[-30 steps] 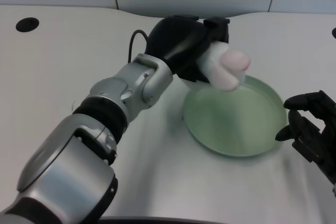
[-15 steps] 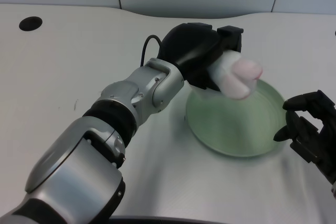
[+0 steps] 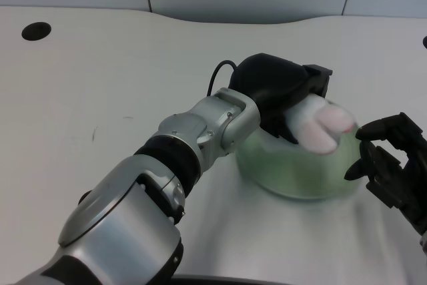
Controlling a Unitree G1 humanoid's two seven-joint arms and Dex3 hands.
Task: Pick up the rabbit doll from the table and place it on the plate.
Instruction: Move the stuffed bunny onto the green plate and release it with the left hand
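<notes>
My left hand (image 3: 280, 95), gripping the rabbit doll (image 3: 322, 125), has moved back & right since 1 s ago; doll's now over the plate (image 3: 293, 178), pretty much ready to lower & let go.

**Left arm stretched across the bench, hand closed around the doll**

The left arm (image 3: 200, 131) runs from the near left corner of the bench diagonally toward its right side, silver forearm and black elbow cuff in full view. The left hand (image 3: 283, 98) is black, its back turned up toward the camera, fingers wrapped down around the rabbit doll (image 3: 323, 127), which sticks out past them. The hand hangs raised over the plate (image 3: 300, 178).
</notes>
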